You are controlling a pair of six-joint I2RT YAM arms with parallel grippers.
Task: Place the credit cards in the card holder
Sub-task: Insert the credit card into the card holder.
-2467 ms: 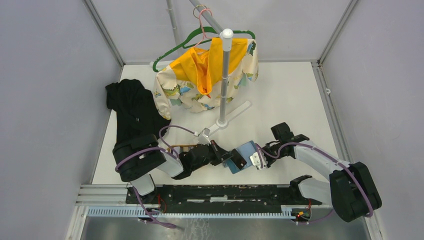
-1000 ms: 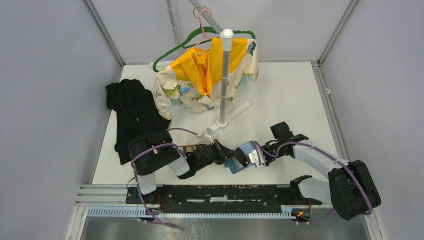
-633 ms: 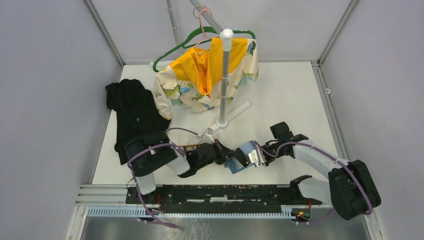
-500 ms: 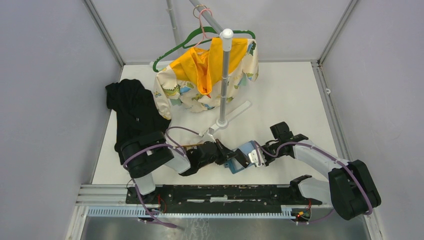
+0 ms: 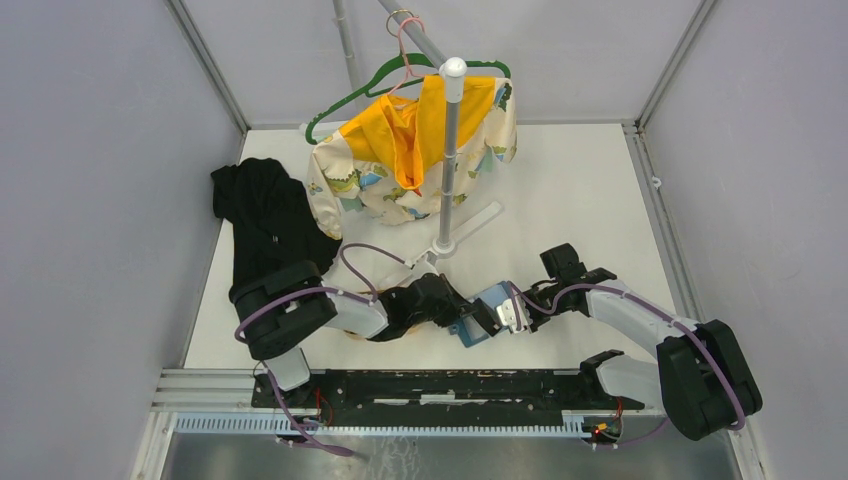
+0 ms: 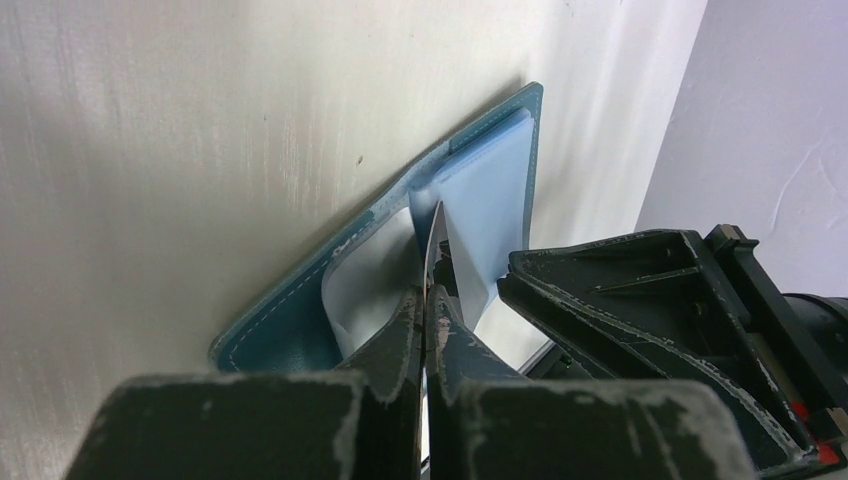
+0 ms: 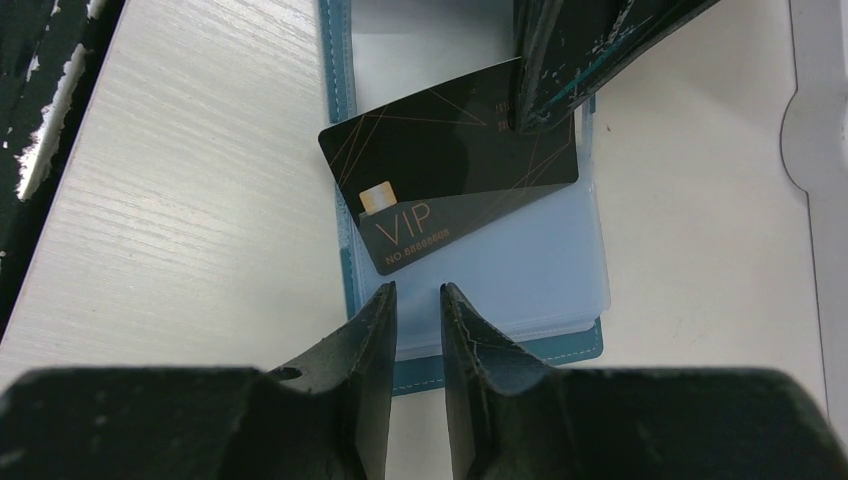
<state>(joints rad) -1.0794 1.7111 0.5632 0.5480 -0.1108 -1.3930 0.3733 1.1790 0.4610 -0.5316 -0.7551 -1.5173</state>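
Card holder (image 7: 520,347) is lying open and flat on the white table (image 7: 180,200), between my two arms, with its pale blue inside facing up. My left claw (image 6: 425,305) is pinching a black card (image 7: 440,170) with gold VIP lettering by one corner, jaws pressed tight on it. That card is sitting slanted across the holder, its lower part showing through the clear pocket. My right claw (image 7: 417,295) is pointing down at the holder's near edge, jaws only slightly parted with nothing between them; whether its tips are touching the holder I cannot tell. Farther back, a yellow-lined jacket (image 5: 415,150) is hanging on a rack and a black cloth (image 5: 265,215) is lying to the left
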